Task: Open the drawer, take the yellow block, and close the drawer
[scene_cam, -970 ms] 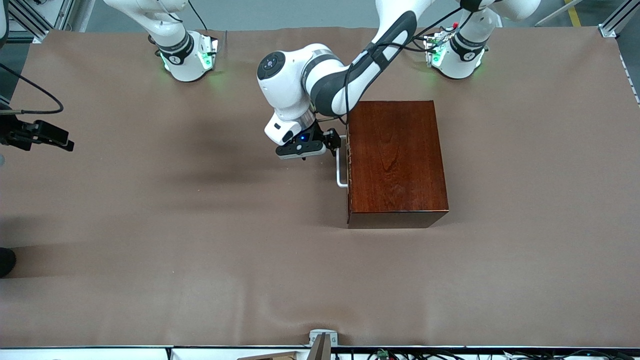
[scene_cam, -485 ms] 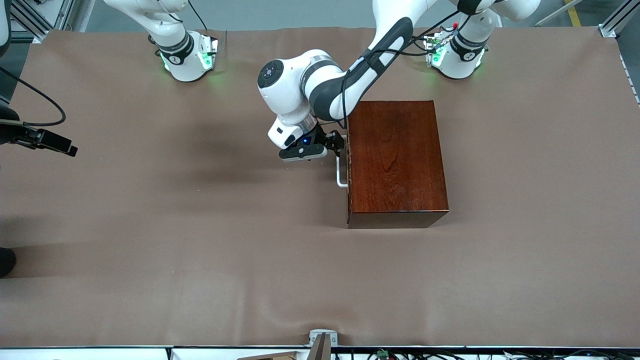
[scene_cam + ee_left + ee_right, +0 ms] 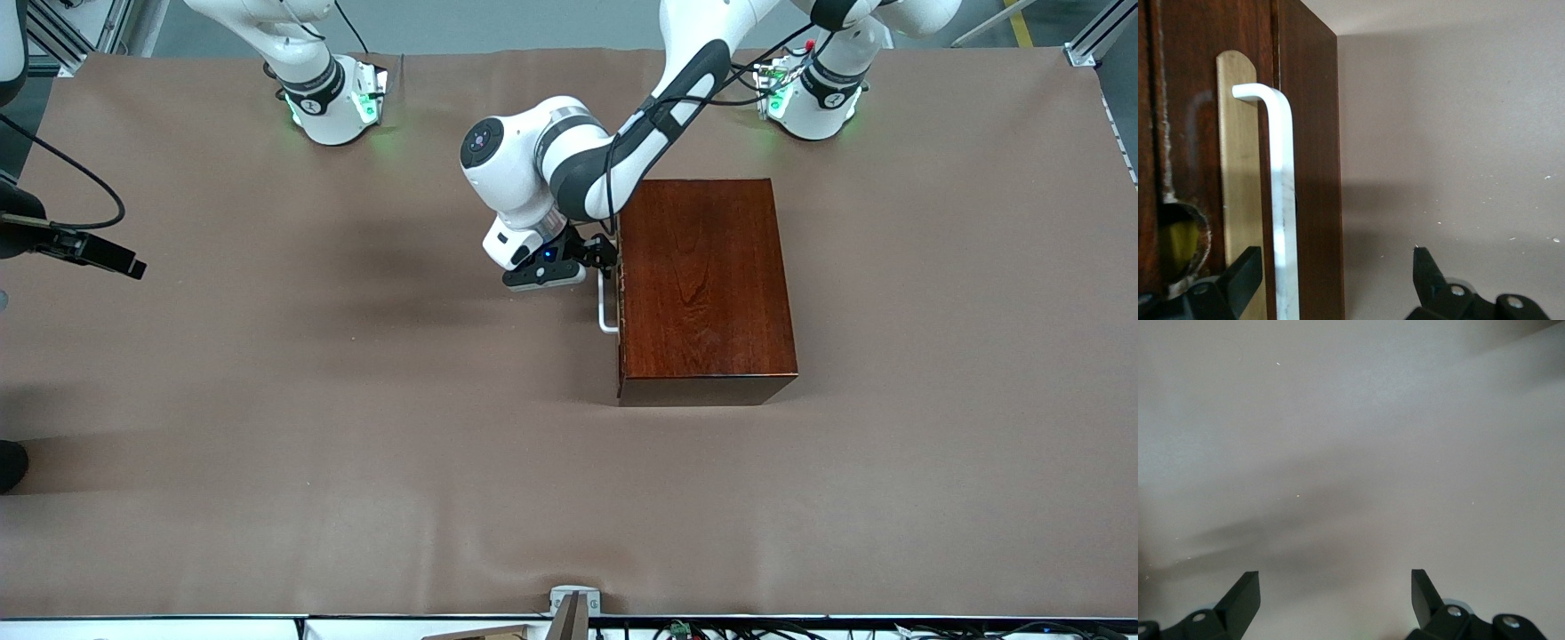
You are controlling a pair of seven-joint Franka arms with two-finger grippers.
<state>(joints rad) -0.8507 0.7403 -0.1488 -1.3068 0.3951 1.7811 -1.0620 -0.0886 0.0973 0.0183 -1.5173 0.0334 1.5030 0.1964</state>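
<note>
- The drawer (image 3: 620,293) sits shut in the reddish-brown wooden box (image 3: 702,284), its front facing the right arm's end of the table (image 3: 356,400).
- The left gripper (image 3: 1335,283) is at the drawer front, fingers spread wide with the white bar handle (image 3: 1281,200) between them, not clamped on it.
- The yellow block (image 3: 1179,243) shows through a round hole in the drawer front, inside.
- The right gripper (image 3: 1335,600) waits over bare table at the right arm's end, fingers spread, holding nothing.
</note>
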